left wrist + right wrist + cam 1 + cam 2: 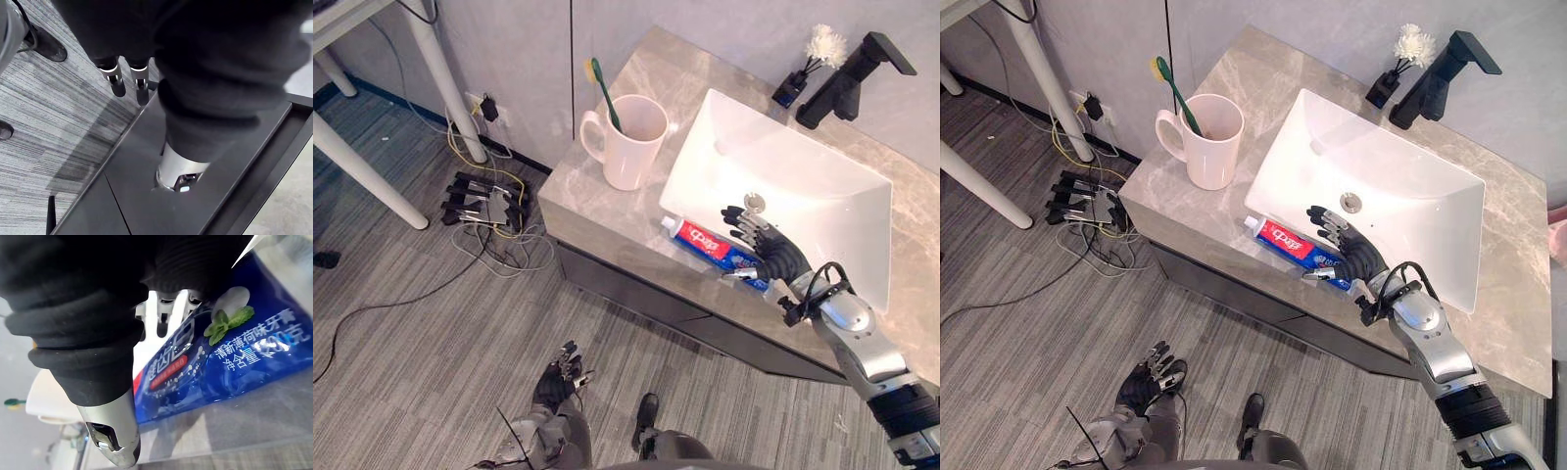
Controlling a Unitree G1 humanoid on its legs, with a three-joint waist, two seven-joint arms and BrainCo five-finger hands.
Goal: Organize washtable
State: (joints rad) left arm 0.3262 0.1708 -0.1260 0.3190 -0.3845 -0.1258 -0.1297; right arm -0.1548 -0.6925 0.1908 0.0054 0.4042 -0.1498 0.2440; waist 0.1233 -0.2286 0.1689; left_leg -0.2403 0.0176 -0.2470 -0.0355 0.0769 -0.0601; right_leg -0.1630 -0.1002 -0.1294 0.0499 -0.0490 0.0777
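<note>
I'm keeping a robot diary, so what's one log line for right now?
right hand: open, over toothpaste tube | left hand: open, low | toothbrush: in mug

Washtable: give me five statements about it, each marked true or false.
1. The toothbrush stands in the mug. True.
2. The toothpaste lies inside the basin. False: it lies on the counter, along the basin's front edge.
3. The right hand is at the toothpaste's tail end, fingers straight. True.
4. The left hand rests on the counter. False: it hangs low over the floor, fingers relaxed.
5. The tap is white. False: it is black.
</note>
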